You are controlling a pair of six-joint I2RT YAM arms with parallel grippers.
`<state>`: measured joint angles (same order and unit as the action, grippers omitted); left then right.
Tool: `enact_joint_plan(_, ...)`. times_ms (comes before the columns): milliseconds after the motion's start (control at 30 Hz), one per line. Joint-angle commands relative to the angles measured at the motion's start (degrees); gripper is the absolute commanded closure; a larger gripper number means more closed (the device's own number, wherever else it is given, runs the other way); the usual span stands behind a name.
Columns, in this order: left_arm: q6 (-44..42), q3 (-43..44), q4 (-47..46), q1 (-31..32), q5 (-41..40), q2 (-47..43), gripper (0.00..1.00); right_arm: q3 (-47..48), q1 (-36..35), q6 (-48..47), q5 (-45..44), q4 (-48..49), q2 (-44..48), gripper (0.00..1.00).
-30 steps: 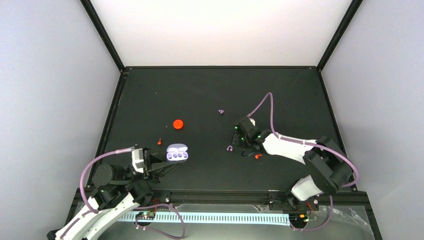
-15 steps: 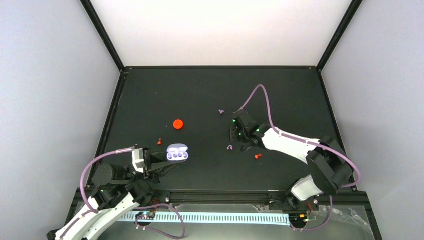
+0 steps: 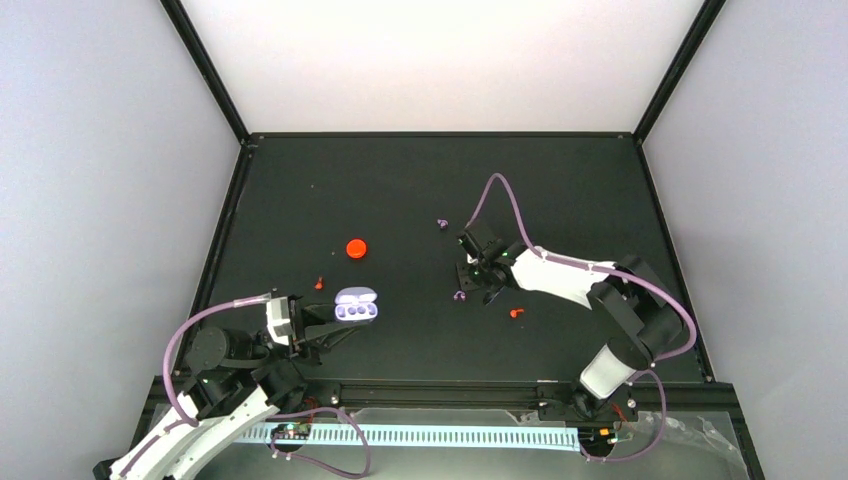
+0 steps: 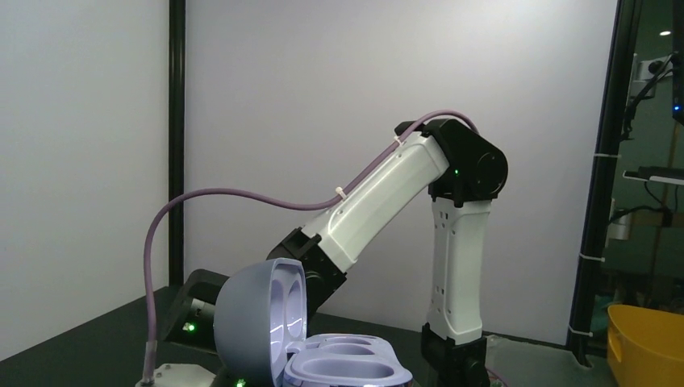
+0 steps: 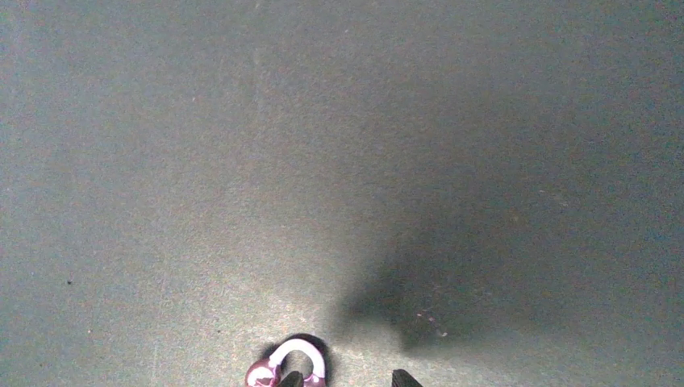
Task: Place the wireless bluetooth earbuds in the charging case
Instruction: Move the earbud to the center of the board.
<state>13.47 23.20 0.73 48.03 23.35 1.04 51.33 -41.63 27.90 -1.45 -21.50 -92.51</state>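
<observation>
Black mat [image 3: 400, 180]. Right gripper [image 5: 345, 379] parted, empty, beside earbud [image 5: 284, 367] at bottom edge: tiny, likely light, slick; pinch purple body. Left gripper [image 3: 338, 325] holding case [image 3: 356, 306], lower left.

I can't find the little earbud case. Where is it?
In the top view, the charging case is held open in the left gripper, over the table's near left part, nearer than the round red cap and just right of a small red bit.
</observation>
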Motion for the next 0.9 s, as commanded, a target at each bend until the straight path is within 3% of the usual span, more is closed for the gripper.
enact_joint_plan(0,-0.70,1.35,-0.29,0.14,-0.31,0.89,0.98,2.03,0.23,-1.63,2.78,0.30,-1.17,0.73)
enact_joint_plan(867,-0.42,0.00,-2.74,0.15,-0.06,2.48,0.98,0.95,0.23,-0.97,4.03,0.01,-3.97,0.85)
